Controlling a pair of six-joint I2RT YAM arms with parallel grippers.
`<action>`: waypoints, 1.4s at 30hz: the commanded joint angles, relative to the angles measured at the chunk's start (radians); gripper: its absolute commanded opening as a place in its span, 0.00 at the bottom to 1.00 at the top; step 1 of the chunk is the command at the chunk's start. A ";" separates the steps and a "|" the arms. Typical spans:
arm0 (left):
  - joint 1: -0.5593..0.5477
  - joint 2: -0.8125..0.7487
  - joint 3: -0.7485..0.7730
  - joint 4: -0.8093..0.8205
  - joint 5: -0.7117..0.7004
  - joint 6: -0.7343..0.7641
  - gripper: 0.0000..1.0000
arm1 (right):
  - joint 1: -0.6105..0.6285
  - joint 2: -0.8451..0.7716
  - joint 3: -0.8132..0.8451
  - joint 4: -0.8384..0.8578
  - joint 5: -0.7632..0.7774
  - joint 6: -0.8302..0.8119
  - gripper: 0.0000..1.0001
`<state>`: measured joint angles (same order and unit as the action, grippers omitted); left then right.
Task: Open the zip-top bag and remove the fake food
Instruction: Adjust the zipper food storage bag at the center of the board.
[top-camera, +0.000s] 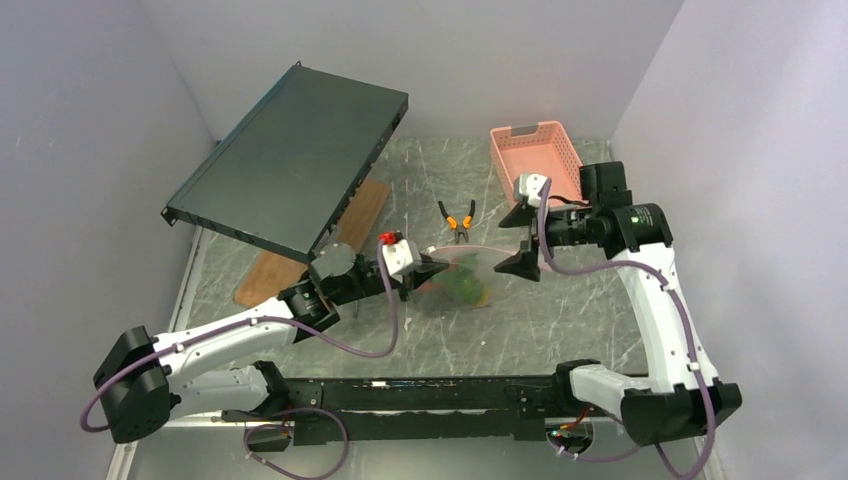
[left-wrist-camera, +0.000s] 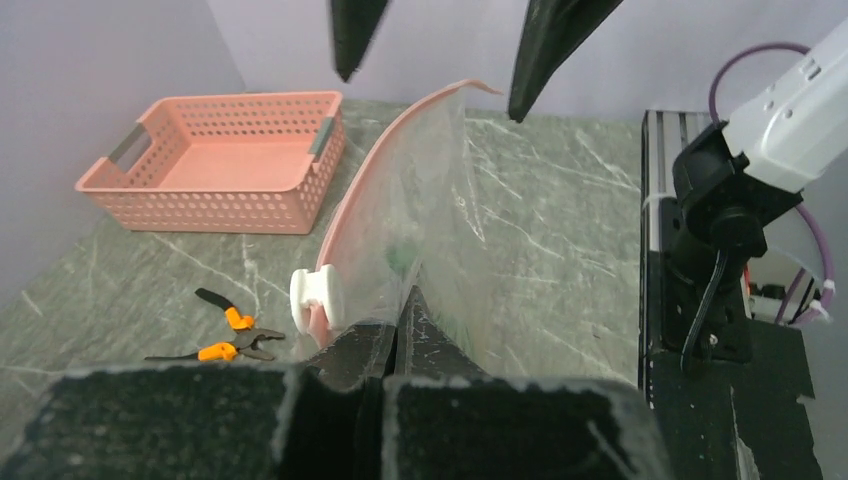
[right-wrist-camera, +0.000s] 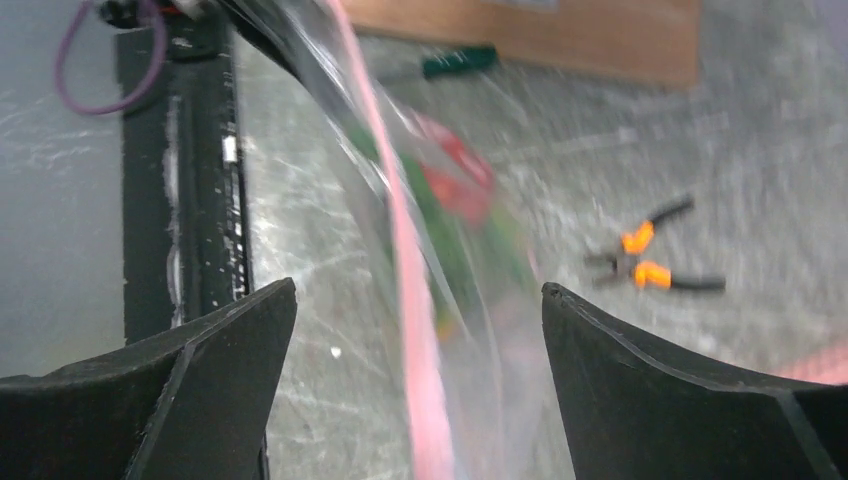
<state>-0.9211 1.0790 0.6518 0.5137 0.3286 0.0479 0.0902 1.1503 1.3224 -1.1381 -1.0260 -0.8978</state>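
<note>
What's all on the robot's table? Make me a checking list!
Surface: grey veined table.
Job's things: clear bag with pink zip strip; food inside it.
Clutter: pink basket, pliers, wooden board, tilted black box.
Grippers: left gripper shut on bag; right gripper open, fingers either side of zip strip.
Cables: purple cables along both arms.
Surroundings: plain pale walls.

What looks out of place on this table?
The big dark metal case at far left sits tilted rather than flat, its near edge over the wooden board. Otherwise nothing: bag pinched upright in the left end effector, food inside, no spills.
</note>
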 joint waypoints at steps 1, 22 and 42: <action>-0.071 0.039 0.099 -0.101 -0.065 0.145 0.00 | 0.176 -0.037 0.083 -0.032 -0.045 0.005 0.95; -0.145 0.064 0.111 -0.121 -0.085 0.136 0.00 | 0.314 0.099 0.081 0.040 0.016 0.100 0.00; -0.131 -0.028 -0.052 0.171 -0.054 0.067 1.00 | 0.183 -0.046 -0.031 -0.120 -0.282 -0.204 0.00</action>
<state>-1.0573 1.0264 0.5262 0.5743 0.2398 0.1421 0.2882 1.1362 1.2991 -1.2251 -1.2163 -1.0077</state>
